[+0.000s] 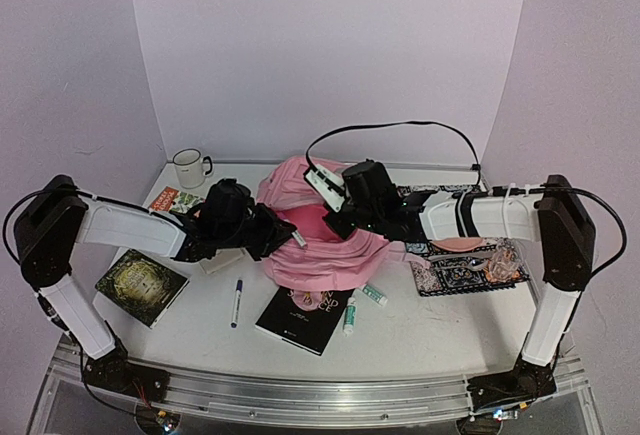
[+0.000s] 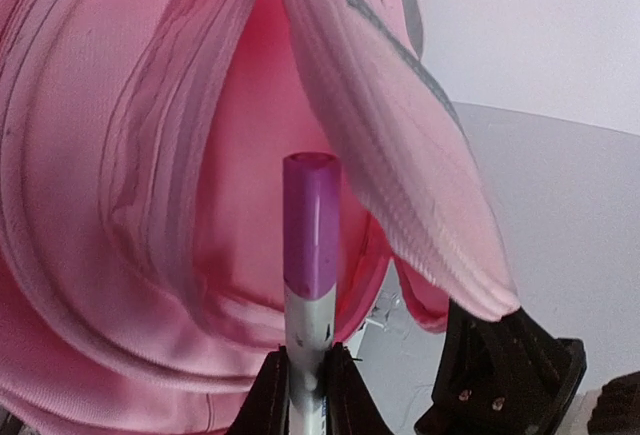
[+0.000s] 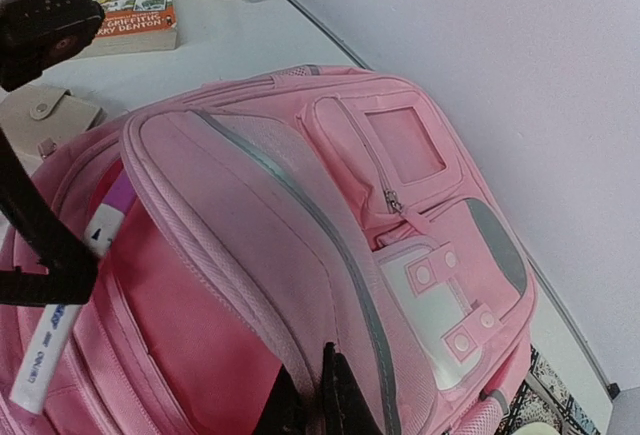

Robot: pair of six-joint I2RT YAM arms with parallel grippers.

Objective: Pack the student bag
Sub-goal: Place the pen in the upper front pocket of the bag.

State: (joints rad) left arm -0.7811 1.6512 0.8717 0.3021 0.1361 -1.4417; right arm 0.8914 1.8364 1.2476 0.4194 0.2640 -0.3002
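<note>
Pink student bag (image 1: 318, 250) lies in the middle of the worktop (image 1: 420, 325), between the two arms, with its main compartment unzipped and gaping toward the left arm. Its front panel, with the small zipped pockets and white trim, faces up and toward the back wall.

The left gripper (image 2: 308, 387) is closed on a marker (image 2: 309, 255) with a white barrel and a purple cap. The cap end points into the open mouth of the bag, in front of the pink lining. In the right wrist view the marker (image 3: 70, 300) stands slantwise at the edge of the opening, its purple end just under the lifted flap.

The right gripper (image 3: 320, 395) is pinched shut on the edge of the bag's front flap and holds it raised, so that the compartment stands open.

Around the bag: a white mug (image 1: 188, 167) in the far left corner, an orange paperback (image 1: 170, 198) just in front of it, a dark book with gold ornament (image 1: 142, 286) near the left arm, and a beige pouch (image 3: 45, 115) beside the bag's left side. A blue-capped pen (image 1: 237, 303), a black notebook (image 1: 303, 318) and two green-capped markers (image 1: 352, 313) lie on the near side of the bag. A black-and-white patterned case (image 1: 470, 267) lies to the right, under the right arm.
</note>
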